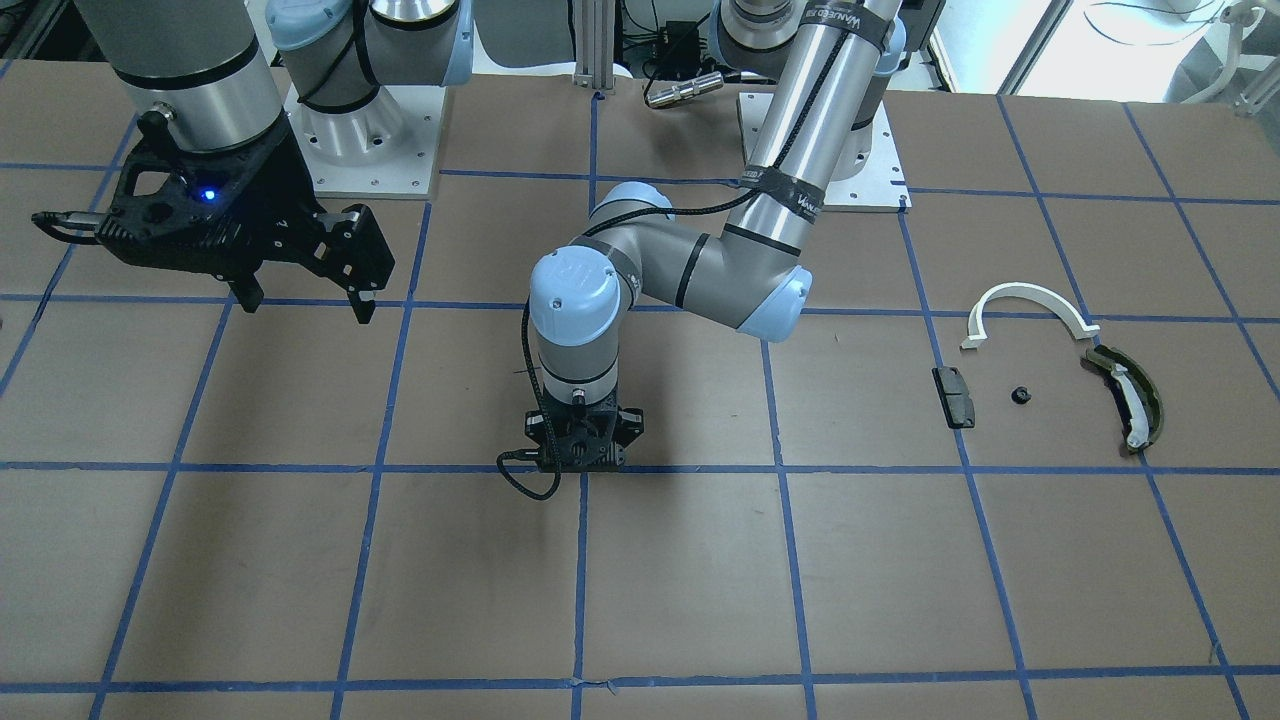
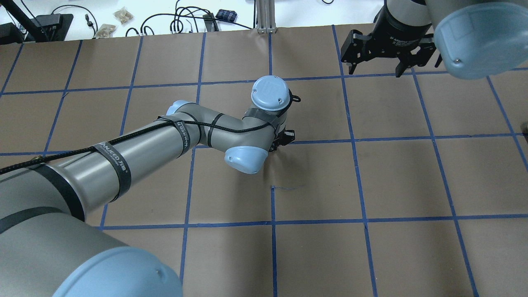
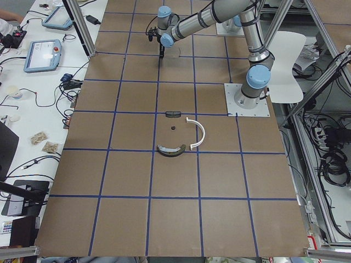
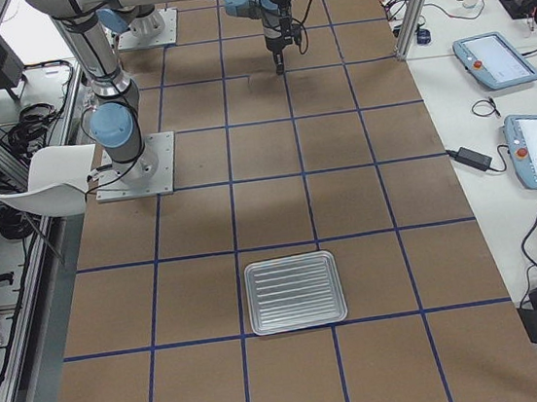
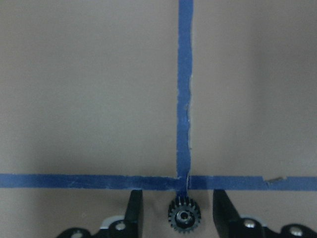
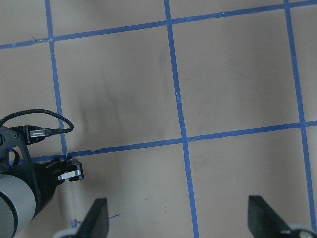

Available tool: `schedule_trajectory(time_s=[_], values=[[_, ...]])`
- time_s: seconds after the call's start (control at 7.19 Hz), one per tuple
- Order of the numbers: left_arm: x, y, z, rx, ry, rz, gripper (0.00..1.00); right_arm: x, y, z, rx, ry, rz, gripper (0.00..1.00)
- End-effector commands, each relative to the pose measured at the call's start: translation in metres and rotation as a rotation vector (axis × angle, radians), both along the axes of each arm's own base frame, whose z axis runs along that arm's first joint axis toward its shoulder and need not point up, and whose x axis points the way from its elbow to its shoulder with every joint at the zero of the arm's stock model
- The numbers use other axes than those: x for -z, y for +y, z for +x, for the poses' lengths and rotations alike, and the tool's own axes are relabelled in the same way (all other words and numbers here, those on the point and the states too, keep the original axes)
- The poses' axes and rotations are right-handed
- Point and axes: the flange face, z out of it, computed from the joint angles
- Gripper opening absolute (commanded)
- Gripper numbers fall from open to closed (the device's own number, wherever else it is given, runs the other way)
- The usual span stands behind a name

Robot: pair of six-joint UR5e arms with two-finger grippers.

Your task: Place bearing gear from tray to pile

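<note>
A small black toothed bearing gear (image 5: 184,216) lies flat on the brown table, just below a crossing of blue tape lines. My left gripper (image 5: 178,197) stands low over it, open, a finger on each side and a gap to both. In the front-facing view this gripper (image 1: 585,462) points straight down at mid-table. The pile lies apart from it: a white arc (image 1: 1030,305), an olive curved piece (image 1: 1130,400), a dark block (image 1: 955,397) and a tiny black part (image 1: 1019,394). The metal tray (image 4: 294,291) looks empty. My right gripper (image 6: 179,220) hangs open and empty.
The right gripper (image 1: 305,298) hovers above the table near its arm's base plate (image 1: 360,160). Blue tape lines divide the brown table (image 1: 680,580) into squares. The left arm's wrist (image 2: 243,159) hangs over the middle. Cables and devices lie beyond the table's far edge (image 2: 123,37).
</note>
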Motion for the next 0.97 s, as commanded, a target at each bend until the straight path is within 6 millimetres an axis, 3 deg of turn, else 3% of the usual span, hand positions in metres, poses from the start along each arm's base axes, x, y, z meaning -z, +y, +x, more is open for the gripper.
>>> schedule_trajectory(time_s=[0.0, 0.14, 0.28, 0.42, 0.56, 0.7, 0.83], values=[[-0.019, -0.003, 0.011, 0.01, -0.011, 0.014, 0.01, 0.001, 0.001, 0.0, 0.002, 0.0, 0.004, 1.0], [-0.037, -0.022, 0.051, 0.047, -0.022, 0.019, 0.01, 0.002, 0.001, 0.0, 0.002, 0.001, 0.007, 1.0], [-0.065, -0.054, 0.126, 0.08, -0.036, 0.023, 0.01, 0.001, 0.001, 0.0, 0.002, 0.0, 0.003, 1.0], [-0.076, -0.071, 0.221, 0.135, -0.047, 0.048, 0.01, 0.004, 0.002, 0.001, 0.0, 0.0, 0.01, 1.0], [-0.069, -0.071, 0.323, 0.278, -0.051, 0.093, 0.01, -0.001, 0.003, 0.003, -0.006, 0.0, 0.001, 1.0], [-0.064, -0.06, 0.4, 0.238, -0.035, 0.113, 0.01, 0.002, 0.002, 0.002, -0.005, 0.0, 0.006, 1.0], [-0.059, -0.051, 0.452, 0.259, -0.033, 0.128, 0.01, 0.002, 0.002, 0.002, -0.004, 0.002, 0.007, 1.0]])
